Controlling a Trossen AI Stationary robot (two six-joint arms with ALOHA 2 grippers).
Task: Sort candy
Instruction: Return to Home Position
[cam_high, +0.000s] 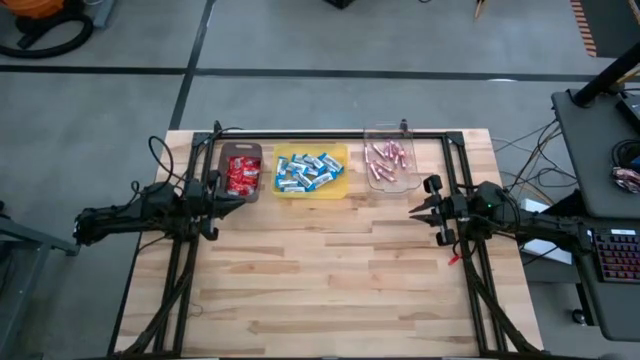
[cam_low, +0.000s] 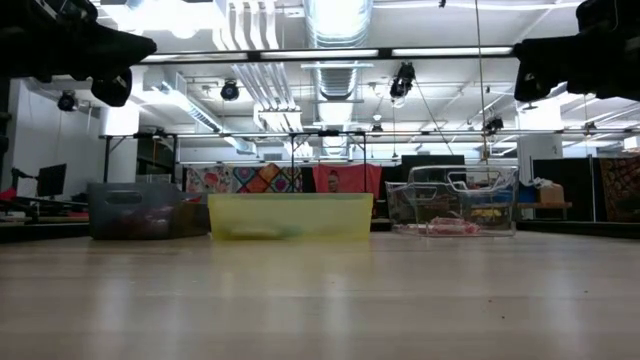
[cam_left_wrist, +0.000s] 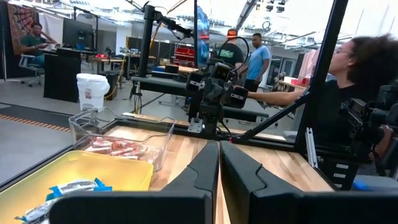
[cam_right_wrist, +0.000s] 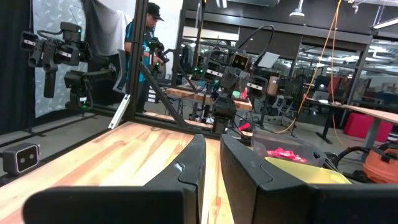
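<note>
Wood table (cam_high: 330, 280), high view: no loose candy showing on the boards. It all sits in three bins along the 12 o'clock edge.
- red packets (cam_high: 241, 174) in the brown bin (cam_high: 243, 150), at 11
- blue-and-white bars (cam_high: 308, 170) in the yellow bin (cam_high: 340, 190), at 12
- pink sticks (cam_high: 388, 158) in the clear bin (cam_high: 385, 130), at 1

Left gripper (cam_high: 238, 200) hangs at 9 o'clock, just short of the brown bin. Right gripper (cam_high: 415, 210) is at 3 o'clock, below the clear bin. Both are empty.

Low view: the bins line the far edge and both arms are up off the table at the top corners.

Left wrist view: fingers are pinched to a hairline gap with nothing between them. Bars and sticks show in their bins, with the right arm across the table and people beyond it.

Right wrist view: fingers are nearly together with only a slim gap, and carry nothing. Red packets show in their bin.

If you need a re-pick, I expect every piece to be very light, with a slick, crinkly wrapper. Pinch across the short width at mid-length. The sticks will likely roll, so come straight down on them. The packets look soft, so take the filled middle rather than the crimped ends.
</note>
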